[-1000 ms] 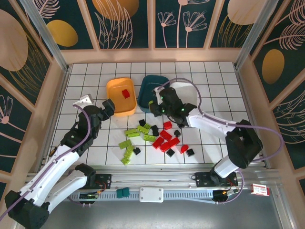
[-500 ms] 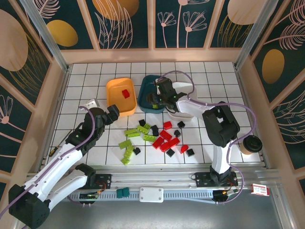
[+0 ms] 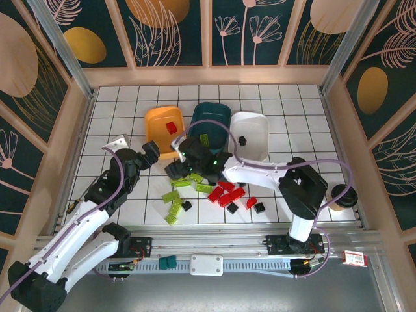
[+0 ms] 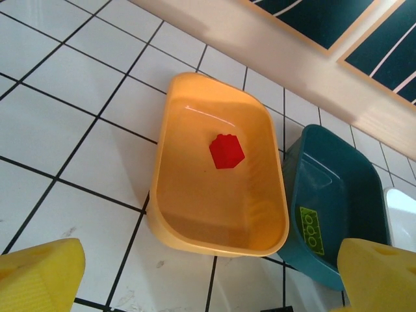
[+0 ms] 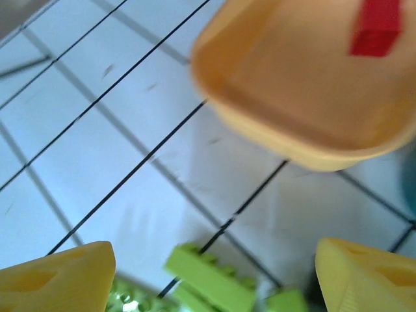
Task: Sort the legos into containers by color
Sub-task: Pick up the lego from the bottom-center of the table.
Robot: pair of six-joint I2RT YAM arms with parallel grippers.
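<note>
While left fingers (image 4: pixel 39 276) and right fingers (image 5: pixel 52 279) gape, the orange tub (image 3: pixel 157 127) lies lengthwise front-to-back.

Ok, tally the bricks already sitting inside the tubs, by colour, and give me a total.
Red brick in the orange tub: 1
Lime green brick in the teal tub: 1
Black brick in the white tub: 1
Total visible in tubs: 3

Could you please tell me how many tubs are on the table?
3: orange tub left, dark teal tub middle, white tub right, in a row; none seems hidden.
</note>
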